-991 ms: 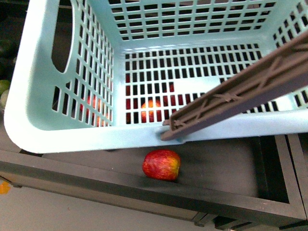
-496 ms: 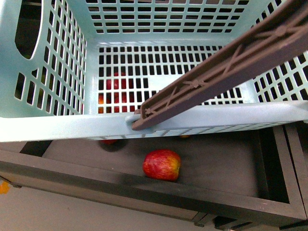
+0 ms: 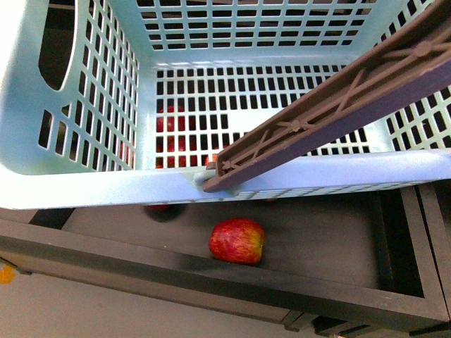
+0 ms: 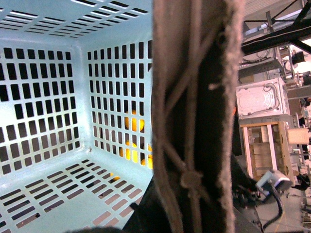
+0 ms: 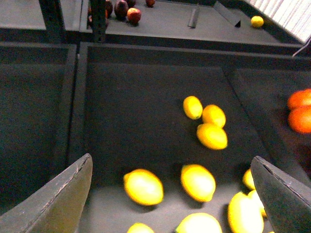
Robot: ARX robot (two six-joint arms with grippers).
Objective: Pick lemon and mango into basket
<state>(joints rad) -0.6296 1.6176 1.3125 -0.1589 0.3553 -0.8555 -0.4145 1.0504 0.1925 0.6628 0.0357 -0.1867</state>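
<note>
The pale turquoise basket hangs close in the front view and fills its upper part. Its brown-grey handle slants across it. The left wrist view looks into the basket's slotted inside, which holds nothing I can see. My left gripper is shut on the basket's handle. In the right wrist view my right gripper hovers open over several yellow fruits on a dark tray. A lemon lies just beneath it and another lemon beside that. I cannot single out the mango.
A red-and-yellow apple lies on the dark shelf tray under the basket. More red fruit shows through the slots. Oranges sit in the neighbouring compartment, dark red fruit on a farther shelf. Raised dividers edge the lemon tray.
The basket swung to the left and its near rim rose in the front view earlier, but it has hardly moved since. The apple on the shelf has stayed put.
</note>
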